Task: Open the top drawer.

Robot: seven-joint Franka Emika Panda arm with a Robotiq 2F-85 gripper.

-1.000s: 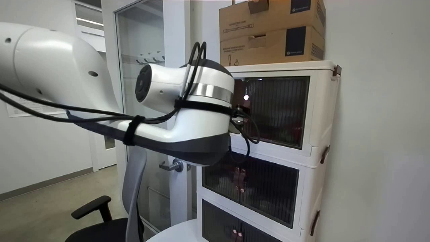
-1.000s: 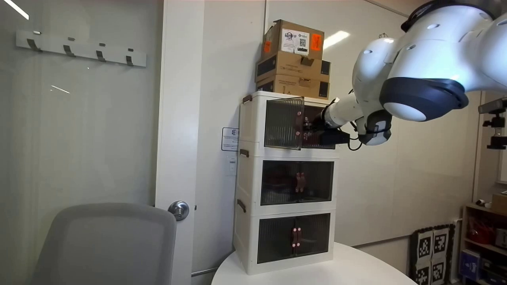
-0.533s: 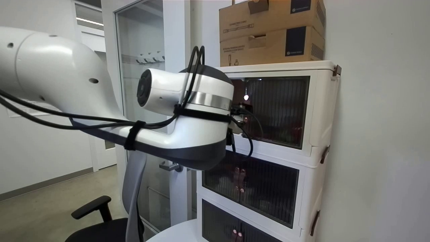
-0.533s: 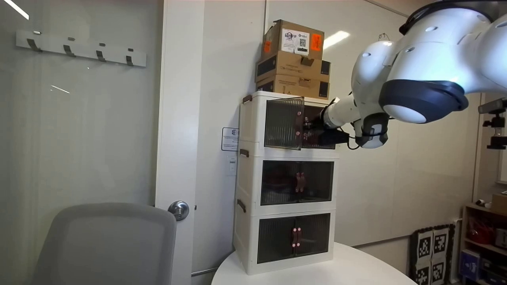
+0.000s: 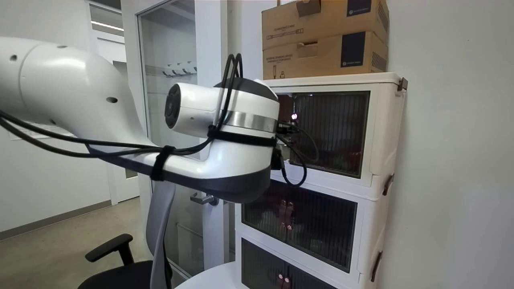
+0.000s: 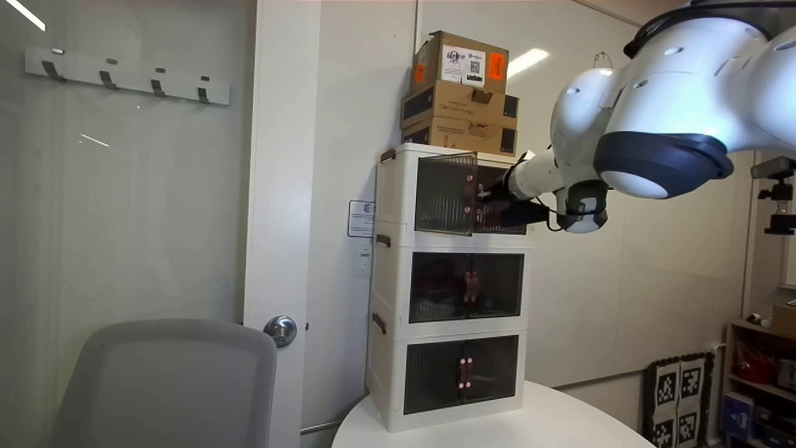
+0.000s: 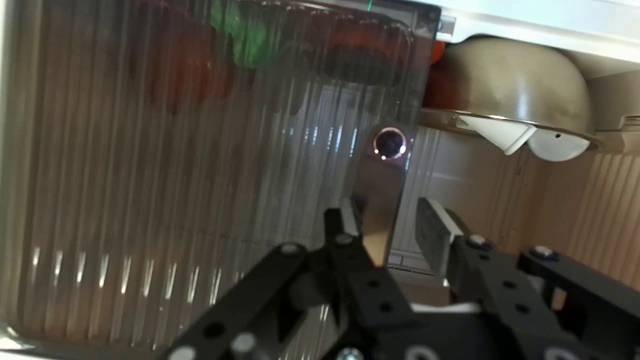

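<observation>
The top drawer appears as the top compartment of a white cabinet, with dark ribbed see-through doors. In an exterior view one door (image 6: 444, 193) stands ajar; its neighbour (image 5: 331, 132) looks flush with the frame. In the wrist view a ribbed door (image 7: 175, 190) fills the left, with a round copper stud (image 7: 390, 144) near its free edge. My gripper (image 7: 391, 225) straddles that edge, jaws apart. One finger is in front of the door face, the other beyond the edge over the opening, with a gap showing. In an exterior view the gripper (image 6: 488, 194) is small and dark against the doors.
Inside the compartment sits a metal bowl (image 7: 515, 75) with white pieces. Middle doors (image 6: 466, 286) and bottom doors (image 6: 460, 373) are closed. Cardboard boxes (image 6: 460, 99) stand on top. A round white table (image 6: 535, 426) carries the cabinet; a chair (image 6: 168, 373) stands nearby.
In both exterior views the arm's upper links have sunk slightly. The cable loop at the wrist has shifted. The cabinet doors look unmoved.
</observation>
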